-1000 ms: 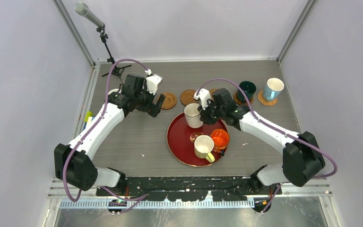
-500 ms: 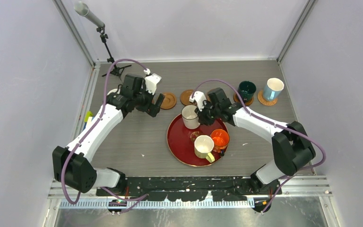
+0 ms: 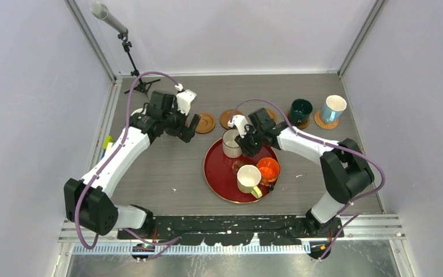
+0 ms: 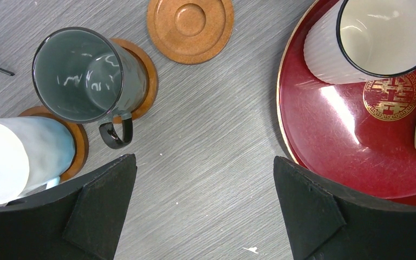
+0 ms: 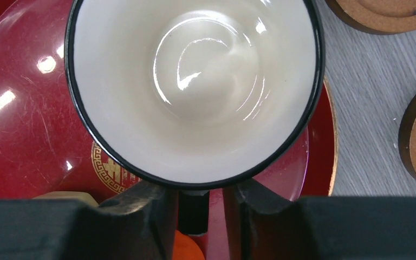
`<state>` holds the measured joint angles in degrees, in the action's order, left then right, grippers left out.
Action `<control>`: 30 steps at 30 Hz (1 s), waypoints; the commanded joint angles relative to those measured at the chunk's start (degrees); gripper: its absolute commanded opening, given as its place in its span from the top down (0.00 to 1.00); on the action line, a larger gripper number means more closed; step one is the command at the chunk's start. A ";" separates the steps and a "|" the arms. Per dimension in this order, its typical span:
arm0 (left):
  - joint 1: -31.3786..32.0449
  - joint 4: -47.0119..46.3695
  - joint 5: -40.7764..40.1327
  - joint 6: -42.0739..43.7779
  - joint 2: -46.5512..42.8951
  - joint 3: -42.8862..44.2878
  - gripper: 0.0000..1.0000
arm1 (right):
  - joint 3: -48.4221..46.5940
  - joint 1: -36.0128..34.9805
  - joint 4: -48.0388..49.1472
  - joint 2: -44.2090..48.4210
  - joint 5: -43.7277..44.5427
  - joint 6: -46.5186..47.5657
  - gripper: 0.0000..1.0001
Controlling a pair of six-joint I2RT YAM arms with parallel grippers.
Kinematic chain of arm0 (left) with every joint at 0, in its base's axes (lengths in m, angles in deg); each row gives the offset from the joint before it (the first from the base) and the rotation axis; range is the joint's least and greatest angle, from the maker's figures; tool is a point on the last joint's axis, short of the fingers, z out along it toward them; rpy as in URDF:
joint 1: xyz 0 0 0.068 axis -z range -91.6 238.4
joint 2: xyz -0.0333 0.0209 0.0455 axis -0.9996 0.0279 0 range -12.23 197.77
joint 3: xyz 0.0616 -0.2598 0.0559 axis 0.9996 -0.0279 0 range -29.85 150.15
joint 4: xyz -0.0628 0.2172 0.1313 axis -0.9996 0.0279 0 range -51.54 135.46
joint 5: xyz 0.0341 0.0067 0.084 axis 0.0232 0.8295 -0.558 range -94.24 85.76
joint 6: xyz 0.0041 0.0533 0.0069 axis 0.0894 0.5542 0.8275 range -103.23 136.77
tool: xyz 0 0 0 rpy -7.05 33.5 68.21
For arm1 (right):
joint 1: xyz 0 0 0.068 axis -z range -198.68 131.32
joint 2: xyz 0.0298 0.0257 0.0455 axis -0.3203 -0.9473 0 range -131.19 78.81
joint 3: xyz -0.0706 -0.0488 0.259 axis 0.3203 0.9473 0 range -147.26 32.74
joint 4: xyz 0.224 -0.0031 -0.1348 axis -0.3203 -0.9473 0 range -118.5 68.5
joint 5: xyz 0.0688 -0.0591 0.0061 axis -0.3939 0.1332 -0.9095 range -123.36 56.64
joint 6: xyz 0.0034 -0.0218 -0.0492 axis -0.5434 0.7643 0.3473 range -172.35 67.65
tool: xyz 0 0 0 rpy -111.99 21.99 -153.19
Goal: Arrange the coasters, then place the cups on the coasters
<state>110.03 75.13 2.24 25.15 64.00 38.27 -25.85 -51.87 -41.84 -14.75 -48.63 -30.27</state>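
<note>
A white cup (image 5: 195, 81) with a black rim stands at the far side of the dark red tray (image 3: 216, 173). My right gripper (image 5: 197, 200) straddles its black handle (image 5: 193, 212), jaws slightly apart, with a gap showing on one side. A cream cup (image 3: 248, 179) and an orange cup (image 3: 268, 169) also stand on the tray. The dark teal cup (image 3: 301, 109) and a light blue cup (image 3: 333, 108) rest on coasters at the back right. My left gripper (image 4: 203, 184) hangs open over bare table. Beside it a grey-green cup (image 4: 81, 73) and a pale cup (image 4: 16, 157) sit on coasters.
Two empty coasters (image 3: 205, 122) (image 3: 229, 118) lie behind the tray, between the arms. A microphone stand (image 3: 131, 57) rises at the back left corner. Walls enclose the table on three sides.
My right gripper has lowered the white cup onto the tray's far side, and its jaws have eased apart from the handle. The left arm has barely moved.
</note>
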 commanded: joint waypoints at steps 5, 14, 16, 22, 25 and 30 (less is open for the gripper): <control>-0.36 -1.36 -0.06 0.61 -0.72 0.49 0.00 | -2.38 0.09 2.58 0.52 0.87 -2.65 0.89; -0.41 -1.63 0.02 0.68 -0.63 0.47 0.00 | -3.19 0.06 2.31 6.12 1.67 -6.16 0.99; -0.40 -1.77 0.02 0.64 -0.60 0.51 0.00 | -2.87 0.06 4.16 8.02 2.37 -7.53 0.99; -0.44 -1.83 -0.05 0.55 -0.32 1.00 0.00 | -0.87 0.14 11.50 12.82 7.07 -11.49 0.99; -0.45 -1.95 -0.05 0.49 -0.22 1.13 0.00 | 0.58 0.33 16.10 14.53 9.85 -13.03 0.99; -0.45 -1.86 -0.15 0.58 -0.02 1.69 0.00 | 1.71 1.10 24.26 15.74 22.16 -16.42 0.99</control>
<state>109.94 75.00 2.22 25.15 64.02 38.29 -23.47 -51.72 -32.01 -2.40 -37.44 -42.40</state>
